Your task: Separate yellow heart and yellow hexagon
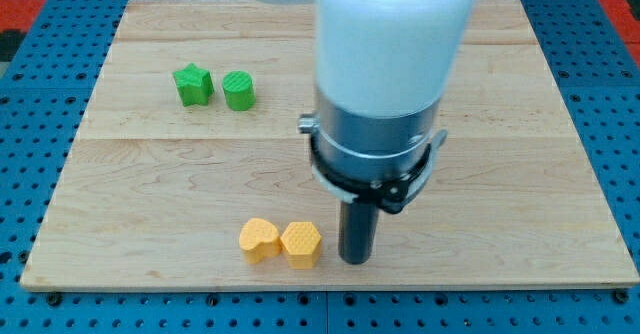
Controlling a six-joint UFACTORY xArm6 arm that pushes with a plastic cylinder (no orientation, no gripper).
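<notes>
The yellow heart point(259, 240) and the yellow hexagon point(301, 244) lie side by side and touching near the bottom edge of the wooden board point(150, 184), heart on the view's left. My tip point(355, 260) rests on the board just to the right of the hexagon, a small gap away from it. The arm's white and grey body rises above the tip and hides the middle of the board.
A green star point(194, 84) and a green cylinder point(239, 91) stand close together at the upper left of the board. The board lies on a blue pegboard surface point(30, 124). The board's bottom edge is just below the yellow blocks.
</notes>
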